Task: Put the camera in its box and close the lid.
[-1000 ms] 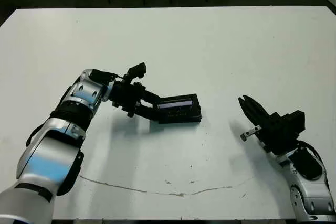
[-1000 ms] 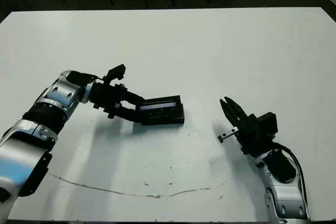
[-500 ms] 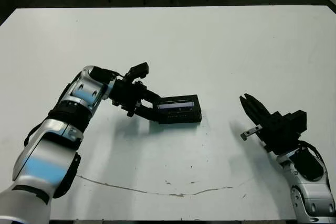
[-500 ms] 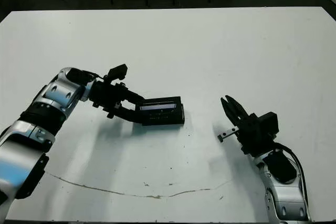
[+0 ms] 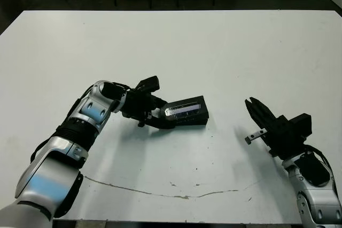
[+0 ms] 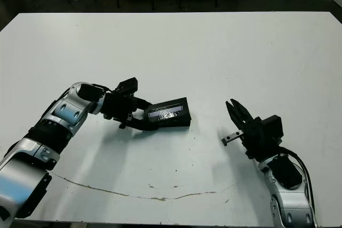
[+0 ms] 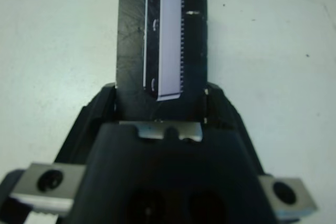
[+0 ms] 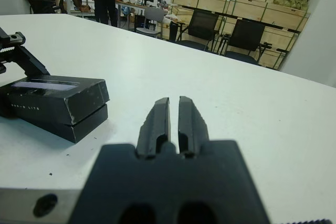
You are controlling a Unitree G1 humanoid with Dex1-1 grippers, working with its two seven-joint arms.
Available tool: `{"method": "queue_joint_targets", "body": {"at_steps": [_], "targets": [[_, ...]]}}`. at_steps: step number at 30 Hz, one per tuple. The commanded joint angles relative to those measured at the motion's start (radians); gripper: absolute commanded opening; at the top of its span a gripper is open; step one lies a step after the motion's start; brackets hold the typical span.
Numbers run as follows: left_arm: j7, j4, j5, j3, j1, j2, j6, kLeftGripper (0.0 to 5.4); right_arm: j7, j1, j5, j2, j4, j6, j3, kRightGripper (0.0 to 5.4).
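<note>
The white table fills most of both head views. The lid, a black rectangular cover with a pale silvery-blue strip on its top face, lies left of centre in the frame. In the right wrist view it sits on top of the box, tilted slightly, with one end raised off the box edge. The camera is not visible in any view.

The left gripper reaches in from the left of the frame and is clamped on the near end of the lid. In the left wrist view its fingers stand on either side of the lid's end, touching it.

The right gripper hovers above the table in the lower right of the frame, well apart from the lid and box, holding nothing. In the right wrist view its two fingers stand nearly together, with only a narrow slit between them.

Small pale markings run along the lid's side face and beside the strip; the word "LITE" can be read on the side face. No brand name is legible.

A thin dark scratch line crosses the table near the bottom edge of the frame.
</note>
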Motion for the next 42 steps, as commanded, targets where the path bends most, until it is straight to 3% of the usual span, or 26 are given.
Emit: {"method": "queue_joint_targets", "body": {"at_steps": [1, 9, 14, 18, 25, 32, 37, 42], "targets": [[0.005, 0.037, 0.049, -0.07, 0.054, -0.04, 0.012, 2.65, 0.0, 0.012, 0.005, -0.002, 0.005, 0.009, 0.0, 0.0], [-0.02, 0.011, 0.072, -0.116, -0.002, -0.056, 0.043, 2.65, -0.006, 0.016, -0.002, 0.0, -0.002, 0.011, 0.004, 0.0], [-0.093, 0.039, 0.131, -0.209, -0.103, -0.083, 0.094, 2.65, -0.023, 0.023, -0.007, -0.002, -0.039, 0.057, 0.008, 0.0], [-0.13, 0.103, 0.159, -0.243, -0.163, -0.117, 0.078, 2.65, -0.016, 0.017, -0.002, 0.003, -0.015, 0.034, 0.012, 0.0], [-0.158, 0.227, 0.18, -0.24, -0.198, -0.152, 0.03, 2.65, -0.027, 0.028, -0.009, -0.006, -0.049, 0.062, 0.015, 0.0], [-0.174, 0.269, 0.187, -0.232, -0.173, -0.127, -0.051, 2.65, -0.018, 0.023, 0.001, 0.001, -0.014, 0.028, 0.008, 0.0], [-0.147, 0.273, 0.195, -0.214, -0.153, -0.103, -0.047, 2.65, -0.004, 0.017, 0.012, -0.002, -0.008, 0.022, 0.009, 0.0], [-0.144, 0.259, 0.192, -0.194, -0.137, -0.059, -0.13, 3.56, -0.015, 0.026, -0.007, -0.01, -0.036, 0.045, 0.013, 0.0]]}}
